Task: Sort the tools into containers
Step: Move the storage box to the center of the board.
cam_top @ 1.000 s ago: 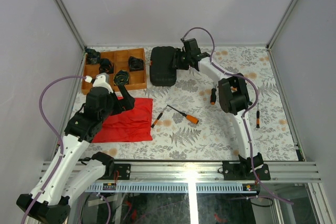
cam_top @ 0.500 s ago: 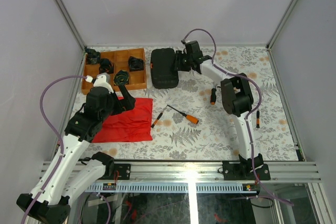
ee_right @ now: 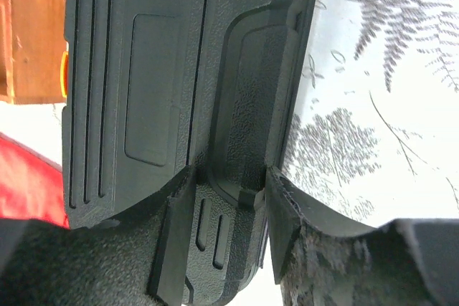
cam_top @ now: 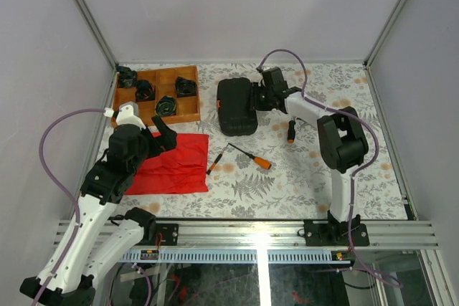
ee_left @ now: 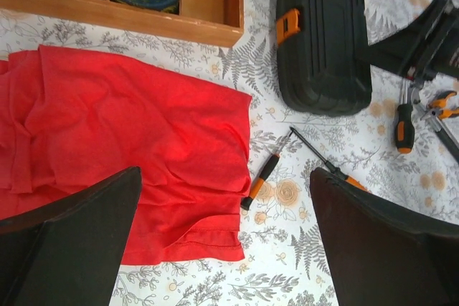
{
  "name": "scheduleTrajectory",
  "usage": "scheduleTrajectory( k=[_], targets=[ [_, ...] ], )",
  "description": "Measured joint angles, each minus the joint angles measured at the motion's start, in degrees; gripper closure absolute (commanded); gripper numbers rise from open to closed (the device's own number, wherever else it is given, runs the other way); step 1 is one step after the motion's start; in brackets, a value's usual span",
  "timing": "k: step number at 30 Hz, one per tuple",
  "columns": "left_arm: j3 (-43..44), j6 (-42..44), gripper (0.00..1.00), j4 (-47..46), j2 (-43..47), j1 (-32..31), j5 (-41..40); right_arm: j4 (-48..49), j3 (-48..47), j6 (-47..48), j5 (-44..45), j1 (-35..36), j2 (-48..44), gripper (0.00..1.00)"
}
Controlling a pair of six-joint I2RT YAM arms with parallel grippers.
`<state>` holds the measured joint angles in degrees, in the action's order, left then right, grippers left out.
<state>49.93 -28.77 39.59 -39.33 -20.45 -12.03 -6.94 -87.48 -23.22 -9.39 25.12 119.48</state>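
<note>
Clamping black case (cam_top: 237, 107), right jaws

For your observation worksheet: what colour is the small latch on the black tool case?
Orange; the latch shows best in the left wrist view.

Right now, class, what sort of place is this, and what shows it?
Probably a robot test cell: two arms bolted to a metal rail, plain walls round the table, staged props like the tool case.

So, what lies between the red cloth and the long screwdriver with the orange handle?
A short screwdriver with a black-and-orange handle lies there, close beside the red cloth, left of the long screwdriver; the left wrist view shows it.
</note>
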Motion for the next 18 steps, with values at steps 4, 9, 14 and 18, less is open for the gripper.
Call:
scheduleTrajectory(
  k=[4,9,14,18],
  targets=[
    [0.0,-0.3,0.0,0.0,1.4,0.0,-1.6,0.5,6.5,1.2,1.5,0.0,-5.0,0.53],
    [0.0,-0.6,0.0,0.2,0.6,0.0,-2.4,1.9,14.9,3.1,3.8,0.0,-11.6,0.52],
    [0.0,-0.7,0.0,0.2,-0.4,0.0,-2.4,2.7,20.0,4.5,5.0,0.0,-15.8,0.5],
    [0.0,-0.7,0.0,0.2,-1.2,0.2,-2.5,3.3,23.3,4.7,5.5,0.0,-18.5,0.5]
  ],
)
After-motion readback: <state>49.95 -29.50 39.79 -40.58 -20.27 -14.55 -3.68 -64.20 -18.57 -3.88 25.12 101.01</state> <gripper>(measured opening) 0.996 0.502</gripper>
